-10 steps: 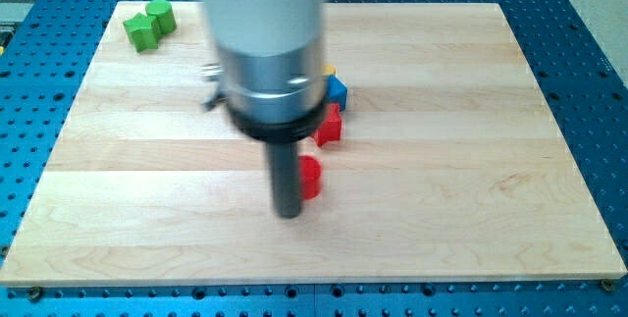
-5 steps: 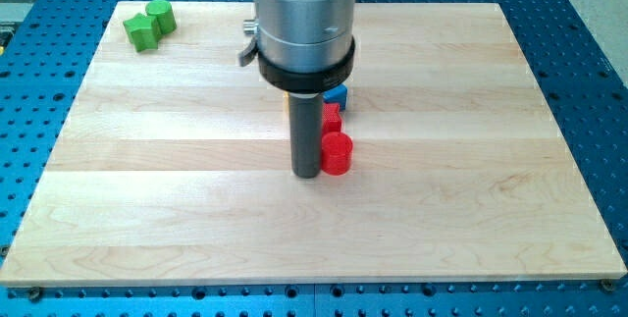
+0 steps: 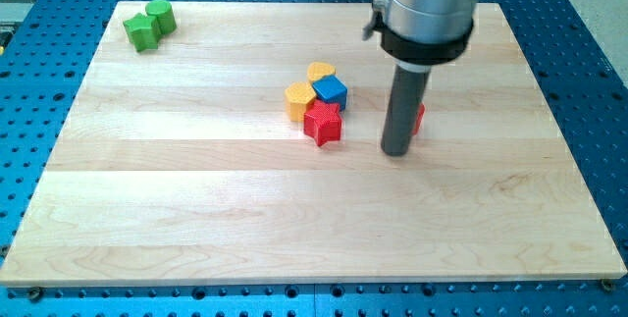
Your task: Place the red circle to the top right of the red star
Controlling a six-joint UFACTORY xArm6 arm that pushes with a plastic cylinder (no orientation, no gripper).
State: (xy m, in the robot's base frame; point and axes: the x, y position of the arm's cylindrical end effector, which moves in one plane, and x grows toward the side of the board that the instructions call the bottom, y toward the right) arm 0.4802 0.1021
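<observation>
The red star (image 3: 323, 122) lies near the board's middle, touching a blue block (image 3: 332, 91) and one yellow block. The red circle (image 3: 419, 118) is to the star's right, mostly hidden behind my rod, with only a sliver showing at the rod's right side. My tip (image 3: 395, 151) rests on the board right against the circle's left, well to the right of the star.
A yellow heart (image 3: 318, 71) and a yellow block (image 3: 299, 100) sit in the cluster with the star. Two green blocks (image 3: 149, 23) sit at the board's top left corner. The wooden board (image 3: 196, 209) lies on a blue perforated table.
My tip and the red circle have moved right and slightly up, from below the star to well right of it. The cluster is now uncovered.
</observation>
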